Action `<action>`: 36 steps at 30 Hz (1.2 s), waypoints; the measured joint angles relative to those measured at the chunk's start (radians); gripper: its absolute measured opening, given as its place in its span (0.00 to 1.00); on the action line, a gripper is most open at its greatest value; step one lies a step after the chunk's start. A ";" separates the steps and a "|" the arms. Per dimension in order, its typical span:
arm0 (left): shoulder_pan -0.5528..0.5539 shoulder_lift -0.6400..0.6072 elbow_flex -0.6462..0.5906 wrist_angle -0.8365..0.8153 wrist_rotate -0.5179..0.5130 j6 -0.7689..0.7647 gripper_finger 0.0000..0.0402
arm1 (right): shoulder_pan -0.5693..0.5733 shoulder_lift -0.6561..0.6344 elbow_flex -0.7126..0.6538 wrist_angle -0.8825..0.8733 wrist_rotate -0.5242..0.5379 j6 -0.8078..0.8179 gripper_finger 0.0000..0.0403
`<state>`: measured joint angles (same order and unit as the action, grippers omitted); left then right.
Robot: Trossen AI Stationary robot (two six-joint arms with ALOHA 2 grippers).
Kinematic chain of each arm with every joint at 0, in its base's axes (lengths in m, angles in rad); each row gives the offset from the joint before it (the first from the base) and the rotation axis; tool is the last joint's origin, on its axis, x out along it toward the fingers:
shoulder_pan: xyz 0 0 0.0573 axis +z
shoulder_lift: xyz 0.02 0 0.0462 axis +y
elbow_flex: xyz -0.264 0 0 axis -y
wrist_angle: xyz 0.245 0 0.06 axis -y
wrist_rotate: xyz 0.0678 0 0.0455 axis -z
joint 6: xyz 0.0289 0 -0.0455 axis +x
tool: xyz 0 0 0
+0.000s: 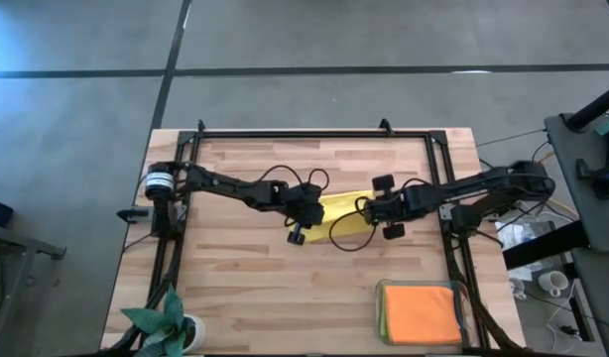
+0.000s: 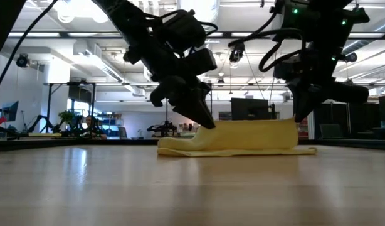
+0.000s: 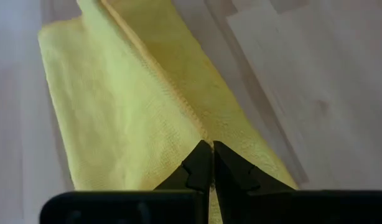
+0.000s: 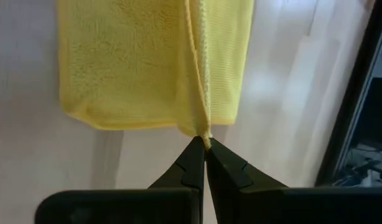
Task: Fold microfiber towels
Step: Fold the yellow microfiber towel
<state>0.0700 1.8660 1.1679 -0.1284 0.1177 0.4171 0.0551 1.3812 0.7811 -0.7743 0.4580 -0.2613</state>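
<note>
A yellow microfiber towel [image 1: 346, 206] lies at the table's middle between my two grippers, its lower part flat on the wood [image 2: 242, 149] and one edge raised. My left gripper [image 1: 320, 210] is shut on it at its left end. My right gripper [image 1: 370, 208] is shut on it at its right end. In the low view the left gripper [image 2: 208, 124] is lower than the right gripper [image 2: 297, 119]. An orange towel [image 1: 421, 311] lies folded in a clear tray at the near right. My left gripper pinches the towel's raised hemmed edge [image 3: 202, 135] between its two fingertips, at the towel's left end, slanting down from the table's left. That edge is lifted a little, and the rest of the towel lies on the table. My right gripper pinches the towel's hemmed edge at a corner [image 4: 206, 132] between its fingertips, coming down from the table's right. The corner is lifted clear of the wood [image 2: 291, 122]. The cloth slopes down from it to the layer on the table.
The clear tray [image 1: 382, 297] stands at the near right corner, with a green cloth edge under the orange towel. A small leafy plant [image 1: 168, 319] stands at the near left corner. Bare wood lies near and far of the towel.
</note>
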 joint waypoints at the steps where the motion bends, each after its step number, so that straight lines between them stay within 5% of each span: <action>1: 0.000 0.000 0.000 0.002 0.002 0.003 0.00 | 0.000 -0.005 0.002 -0.003 0.003 -0.005 0.02; 8: 0.000 0.012 0.000 0.018 0.062 0.007 0.00 | 0.000 -0.012 0.036 -0.044 0.010 -0.009 0.02; 15: -0.003 0.017 0.000 0.064 0.074 -0.010 0.01 | 0.000 0.008 0.007 -0.044 -0.160 0.049 0.02; 21: -0.007 0.015 0.000 0.040 0.075 -0.018 0.19 | -0.001 0.043 -0.001 -0.033 -0.171 0.077 0.09; 27: -0.014 -0.033 0.029 -0.152 0.050 -0.021 0.41 | 0.027 0.055 0.012 -0.045 -0.220 0.114 0.23; 36: 0.040 -0.078 0.014 -0.081 -0.091 -0.011 0.46 | 0.045 0.044 0.118 -0.109 -0.282 0.209 0.24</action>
<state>0.1098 1.7881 1.1815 -0.2091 0.0262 0.4062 0.1001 1.4250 0.8989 -0.8829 0.1764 -0.0521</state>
